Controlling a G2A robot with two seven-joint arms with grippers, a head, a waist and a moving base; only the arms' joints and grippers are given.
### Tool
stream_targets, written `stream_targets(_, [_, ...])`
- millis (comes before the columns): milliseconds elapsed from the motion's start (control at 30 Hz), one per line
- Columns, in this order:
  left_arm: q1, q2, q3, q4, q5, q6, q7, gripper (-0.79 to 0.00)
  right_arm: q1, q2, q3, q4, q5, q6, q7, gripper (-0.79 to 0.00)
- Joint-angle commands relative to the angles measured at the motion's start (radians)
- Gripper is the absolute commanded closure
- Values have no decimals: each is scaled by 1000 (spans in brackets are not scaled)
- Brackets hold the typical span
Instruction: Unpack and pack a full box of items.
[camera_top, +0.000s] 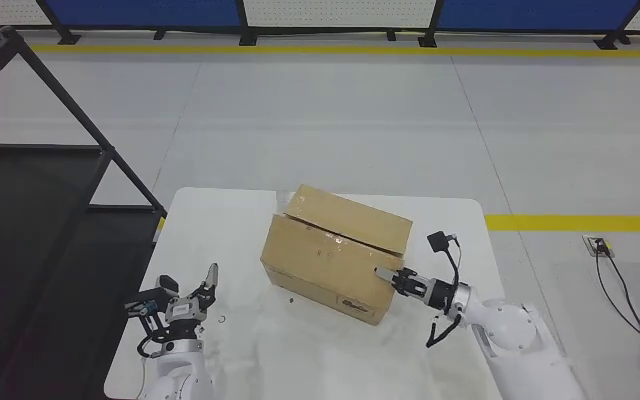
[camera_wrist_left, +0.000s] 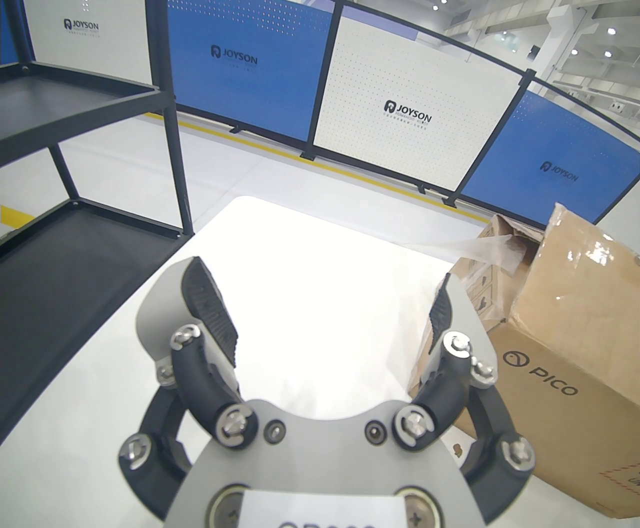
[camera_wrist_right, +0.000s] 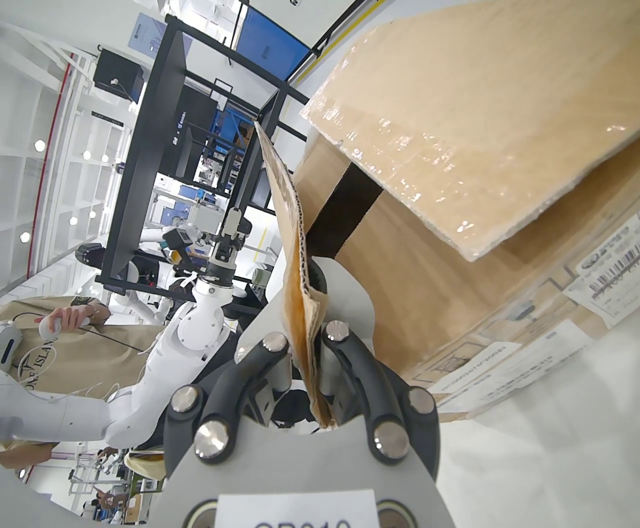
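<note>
A brown cardboard box (camera_top: 330, 255) stands near the middle of the white table (camera_top: 230, 215), its top flaps open and partly raised. My right gripper (camera_top: 388, 276) is at the box's right end, shut on a side flap (camera_wrist_right: 287, 210) of the box, whose corrugated edge runs between its fingers (camera_wrist_right: 345, 285). The box's body (camera_wrist_right: 450, 280) and a raised top flap (camera_wrist_right: 465, 125) lie beyond the held flap. My left gripper (camera_top: 200, 285) sits low at the table's front left, open and empty, with the box (camera_wrist_left: 565, 325) to its right. Its dark pads (camera_wrist_left: 207, 305) stand wide apart.
A black metal shelf rack (camera_top: 60, 200) stands off the table's left side, its frame (camera_wrist_left: 175, 125) close to the table's far left corner. A strip of clear tape (camera_wrist_left: 480, 247) hangs from the box. Bare table surface lies between the left gripper and the box.
</note>
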Motion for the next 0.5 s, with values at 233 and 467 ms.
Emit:
stream_targets(233, [-12, -4, -4, 27, 15, 4, -4, -785, -11, 19, 3, 9, 89, -89, 131, 0])
stream_targets(467, [-29, -6, 8, 71, 59, 1, -31, -785, -4, 32, -3, 19, 130, -121, 197, 0])
